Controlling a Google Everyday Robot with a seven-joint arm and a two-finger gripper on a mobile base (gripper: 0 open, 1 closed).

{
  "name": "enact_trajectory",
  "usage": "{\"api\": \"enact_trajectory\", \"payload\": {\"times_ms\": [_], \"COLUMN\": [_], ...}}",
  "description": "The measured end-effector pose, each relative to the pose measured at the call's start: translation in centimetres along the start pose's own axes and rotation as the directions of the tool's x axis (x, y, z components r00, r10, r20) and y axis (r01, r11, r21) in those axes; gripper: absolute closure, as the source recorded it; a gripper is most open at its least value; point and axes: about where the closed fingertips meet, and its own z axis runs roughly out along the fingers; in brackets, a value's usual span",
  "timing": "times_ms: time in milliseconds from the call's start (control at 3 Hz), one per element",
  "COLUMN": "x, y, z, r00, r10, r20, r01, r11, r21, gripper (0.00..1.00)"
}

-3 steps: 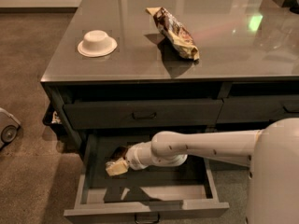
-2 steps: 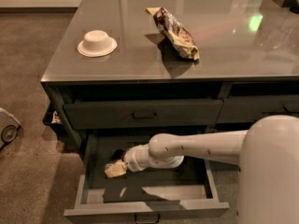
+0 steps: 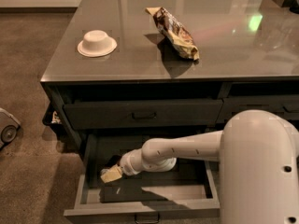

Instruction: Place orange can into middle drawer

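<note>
The middle drawer (image 3: 140, 208) is pulled open below the table top, showing a deep grey tray with a small bar handle on its front panel. My white arm reaches into it from the right. My gripper (image 3: 111, 173) is low inside the left part of the tray, its pale tan tip close to the drawer floor. The orange can does not show as a separate thing; it may be hidden at the gripper's tip.
A closed drawer front (image 3: 142, 114) sits above the open one. On the table top are a white bowl (image 3: 96, 43), upside down, and a brown-and-yellow snack bag (image 3: 175, 32). A wheel (image 3: 8, 133) stands on the carpet at the left. My arm's shoulder (image 3: 259, 171) fills the lower right.
My gripper has moved slightly left and lower inside the open drawer. The arm's shoulder takes up more of the lower right view.
</note>
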Motion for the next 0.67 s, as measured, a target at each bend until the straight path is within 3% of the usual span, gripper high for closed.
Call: {"api": "enact_trajectory", "payload": {"times_ms": [333, 667], "x": [0.32, 0.32], "y": [-0.73, -0.73], "z": [1.19, 1.19], "r00": [1.000, 1.000], "r10": [0.003, 0.003], "r20": [0.021, 0.021], "r01": [-0.004, -0.004], "r11": [0.9995, 0.9995], "r21": [0.032, 0.032], "gripper": [0.00, 0.00]}}
